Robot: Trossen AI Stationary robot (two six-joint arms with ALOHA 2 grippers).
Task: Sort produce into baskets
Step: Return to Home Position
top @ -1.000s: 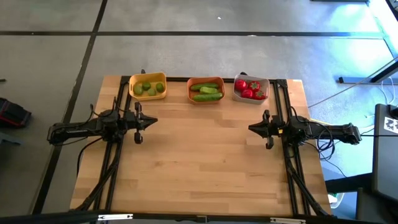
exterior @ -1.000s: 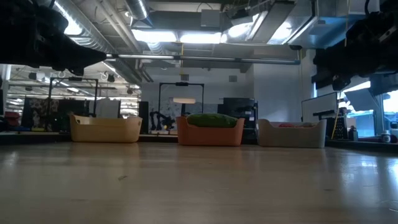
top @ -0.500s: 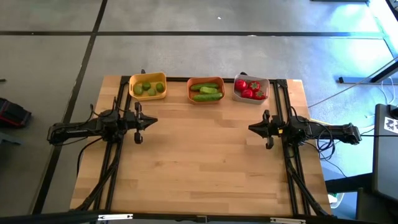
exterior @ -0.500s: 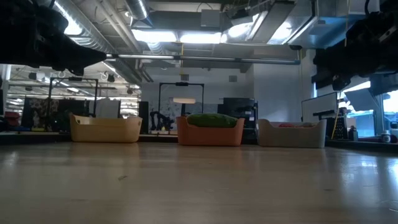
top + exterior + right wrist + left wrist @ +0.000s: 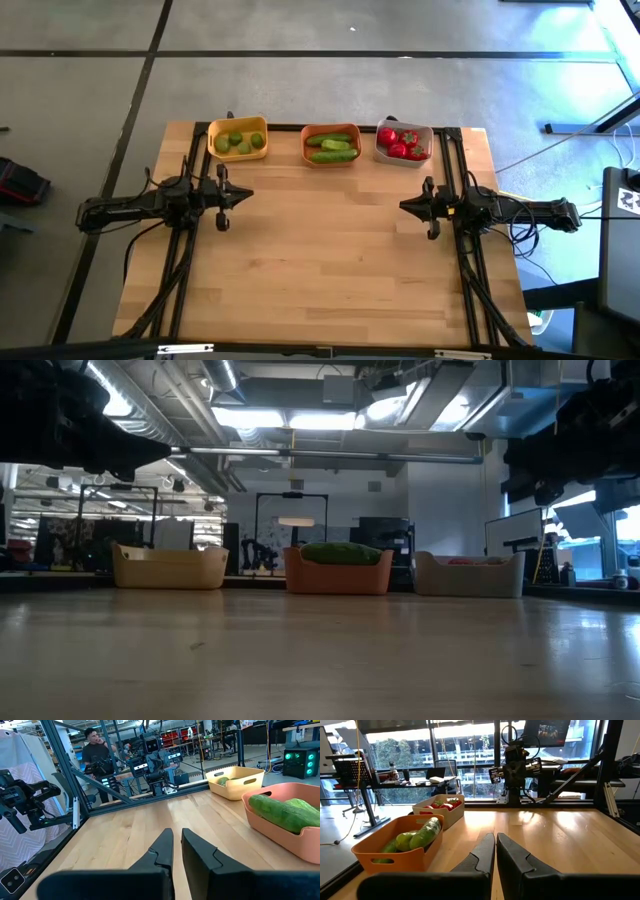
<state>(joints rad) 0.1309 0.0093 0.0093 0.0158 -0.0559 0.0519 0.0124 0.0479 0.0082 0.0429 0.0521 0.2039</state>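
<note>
- High view: the wooden table (image 5: 320,280) fills the middle of the frame, with three baskets in a row along its upper edge. The yellow basket (image 5: 238,157), at left, holds the limes (image 5: 240,142). The orange basket (image 5: 331,164), in the centre, holds the cucumbers (image 5: 333,150). The white basket (image 5: 404,162), at right, holds the tomatoes (image 5: 400,143). The left gripper (image 5: 247,195) sits at mid-left and the right gripper (image 5: 405,206) at mid-right, tips pointing inward, well apart from each other and from the baskets.
- Low view: the three baskets stand across the middle of the frame, yellow left, orange centre, white right, with green cucumbers rising above the orange rim. The left arm (image 5: 60,420) hangs dark in the upper left corner, the right arm (image 5: 580,440) in the upper right.
- Left wrist view: the left gripper's fingers (image 5: 485,852) are clenched together on nothing. The orange basket is nearest, with the white basket just beyond it.
- Right wrist view: the right gripper's fingers (image 5: 162,847) are likewise clenched and empty. The orange basket is close by, the yellow basket farther off. A person (image 5: 95,752) stands in the room behind.
</note>
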